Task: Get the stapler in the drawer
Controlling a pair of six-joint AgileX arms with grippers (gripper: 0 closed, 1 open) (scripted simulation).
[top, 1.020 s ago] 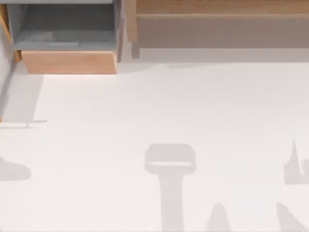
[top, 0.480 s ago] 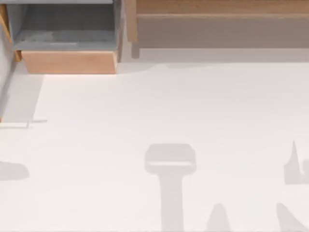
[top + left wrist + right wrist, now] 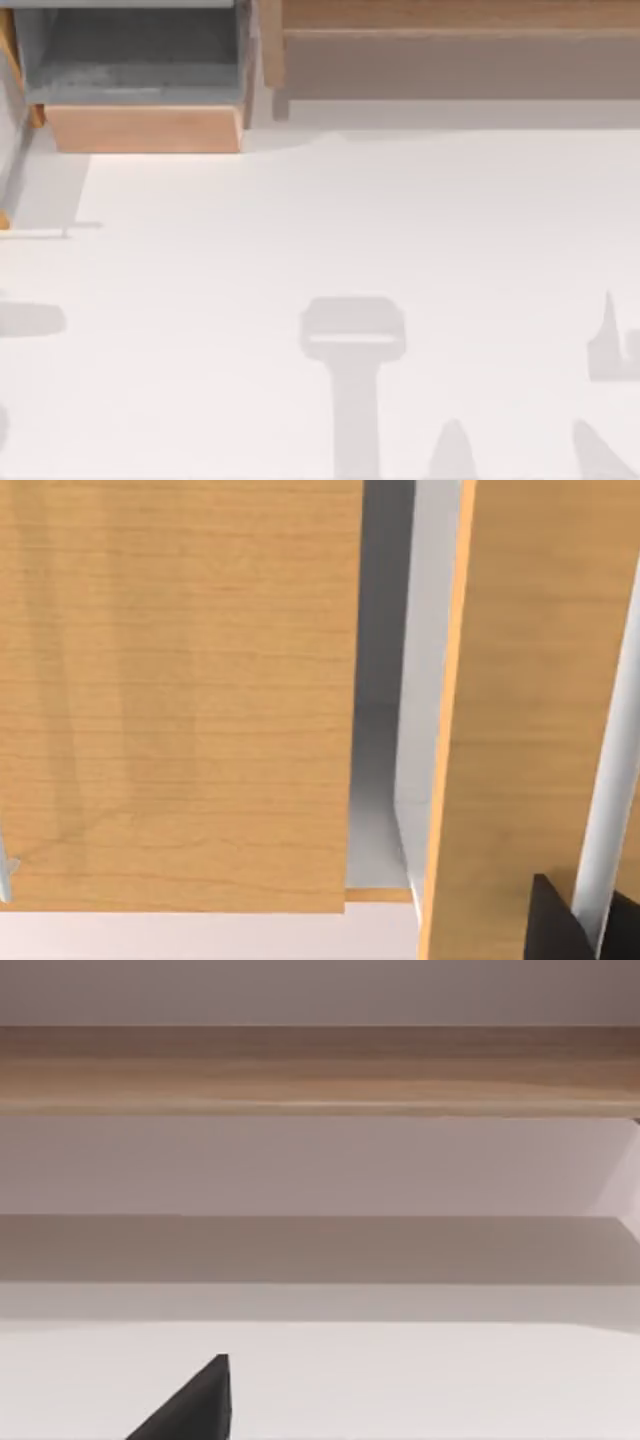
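- White table [image 3: 330, 230] runs under the top view; the drawer [image 3: 140, 128] stands pulled out at its far left corner, beside a shelf [image 3: 450, 40] along the far edge.
- No stapler can be made out (so its place, heading and long axis can't be told).
- Left wrist view sits close against tan wood panels; whether either arm's jaws are spread or closed, I cannot tell.
- Risk: a left arm moving this close could knock the drawer or shelf wood.
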